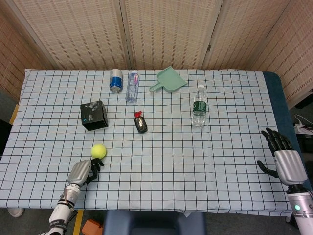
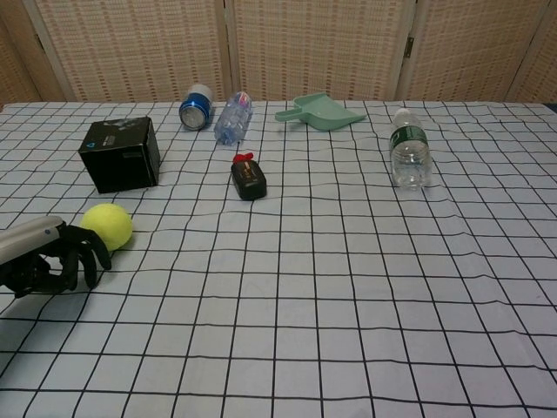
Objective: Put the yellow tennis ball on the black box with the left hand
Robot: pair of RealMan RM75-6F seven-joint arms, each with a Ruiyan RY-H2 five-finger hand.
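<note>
Though round, ball (image 2: 107,226) (yellow) axisless.

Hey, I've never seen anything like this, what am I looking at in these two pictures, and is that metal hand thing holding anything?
This is a two-armed robot at a table, and each arm ends in a robot hand with fingers. One picture looks down from a camera on its head; the other looks across the table from its chest.

The left robot hand sits at the near left, fingers curled toward a yellow tennis ball. The ball rests on the checked tablecloth just past the fingertips; it is not gripped. The right robot hand, seen only from the head, is open and holds nothing.

Also on the table: a black box, a blue can and a clear bottle lying down, a green dustpan, a water bottle lying down, and a small black object with a red tip.
</note>
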